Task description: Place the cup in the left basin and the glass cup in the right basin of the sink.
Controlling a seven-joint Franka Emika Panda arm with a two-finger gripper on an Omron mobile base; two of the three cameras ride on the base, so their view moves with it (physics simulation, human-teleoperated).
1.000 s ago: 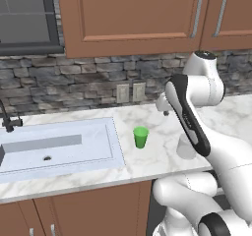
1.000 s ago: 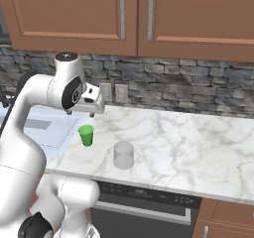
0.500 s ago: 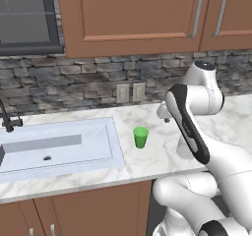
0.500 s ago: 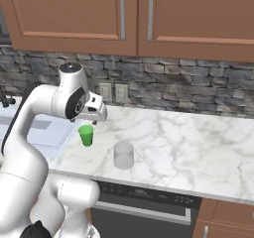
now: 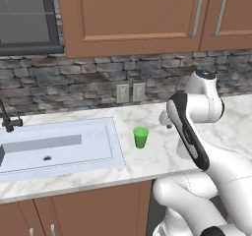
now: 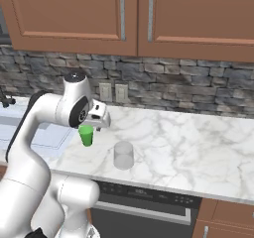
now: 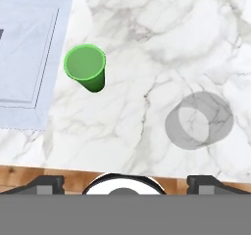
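Currently nothing placed: cup (image 7: 85,67) on counter (image 7: 147,43) at 10 o'clock in hand view, beside sink (image 7: 24,58); glass cup (image 7: 198,121) at 4 o'clock. I hold gripper (image 7: 125,182) fully open, empty; both placements remain

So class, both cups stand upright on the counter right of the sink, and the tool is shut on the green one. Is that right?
Not quite. The tool is open and holds nothing; the hand view shows it above the counter, apart from both the green cup and the glass cup. Both do stand upright right of the sink.
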